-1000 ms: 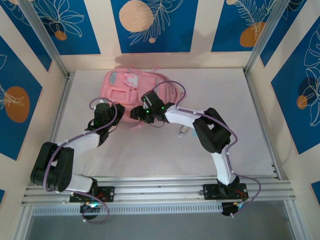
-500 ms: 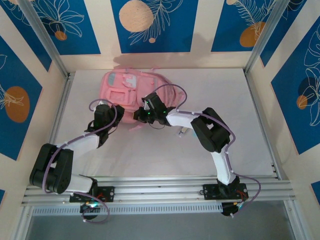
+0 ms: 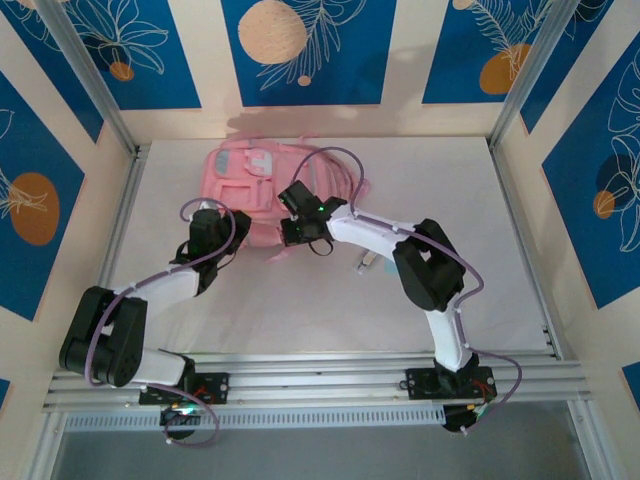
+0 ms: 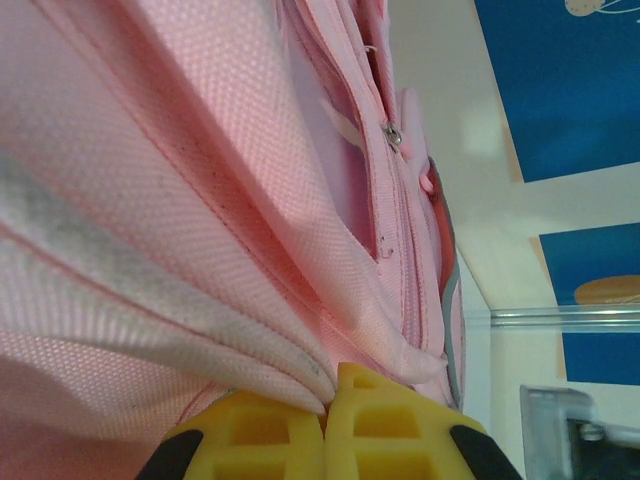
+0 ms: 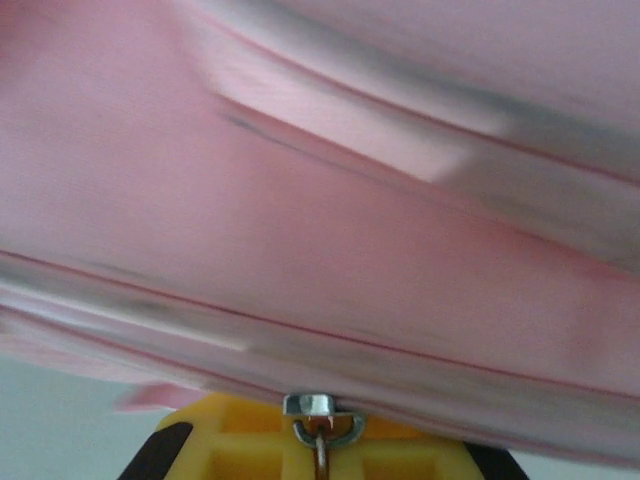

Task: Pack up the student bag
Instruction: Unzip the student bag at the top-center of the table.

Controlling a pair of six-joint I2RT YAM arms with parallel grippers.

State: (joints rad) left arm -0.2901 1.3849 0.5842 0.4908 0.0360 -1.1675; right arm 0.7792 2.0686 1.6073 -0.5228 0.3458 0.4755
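Pink student bag (image 3: 240, 175) — open pocket (image 4: 352, 125), lilac lining (image 4: 322, 185) inside

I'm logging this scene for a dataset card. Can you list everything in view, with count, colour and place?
student bag: one, pink with pale blue-grey trim, lying at the back of the table
zip pull: one, silver metal, on the bag's seam
small item: one, pale, on the table beside the right arm; too small to identify
table: one, white
wall panels: several, blue with orange and white leaf prints, around the table
left gripper: one, yellow fingers, shut on a fold of the student bag
right gripper: one, yellow fingers, shut on the zip pull
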